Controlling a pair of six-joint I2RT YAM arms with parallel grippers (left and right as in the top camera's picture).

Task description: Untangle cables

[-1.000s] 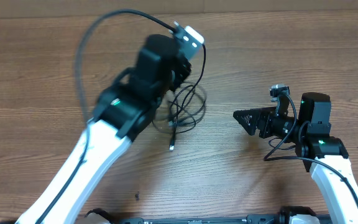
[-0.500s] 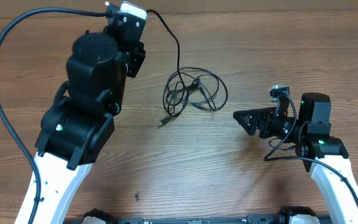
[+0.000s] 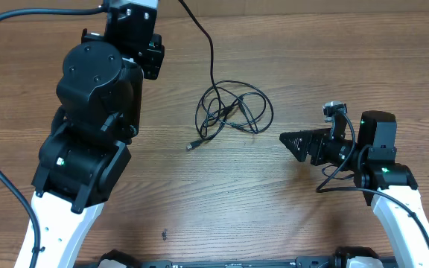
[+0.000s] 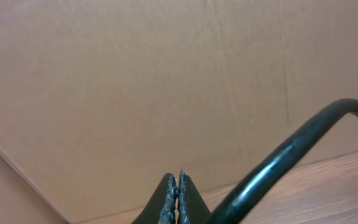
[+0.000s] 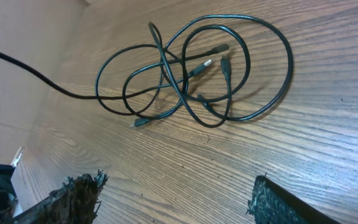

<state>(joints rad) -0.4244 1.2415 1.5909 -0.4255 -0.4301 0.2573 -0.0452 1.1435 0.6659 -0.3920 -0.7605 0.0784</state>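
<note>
Cables (image 3: 229,113), one tangle, left fingers (image 4: 168,202) pressed together, holding a cable, right fingers (image 5: 291,202) spread wide, empty

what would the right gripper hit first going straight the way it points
Probably the cables, lying straight ahead of the open right gripper on the table; how high it rides is unclear, so it might skim over them.

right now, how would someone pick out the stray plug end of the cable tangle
On the wooden table, a tangle of thin black cables lies in the middle. A short strand pokes out of it toward the left arm and ends in a small plug; the other plug ends lie inside the loops.
</note>
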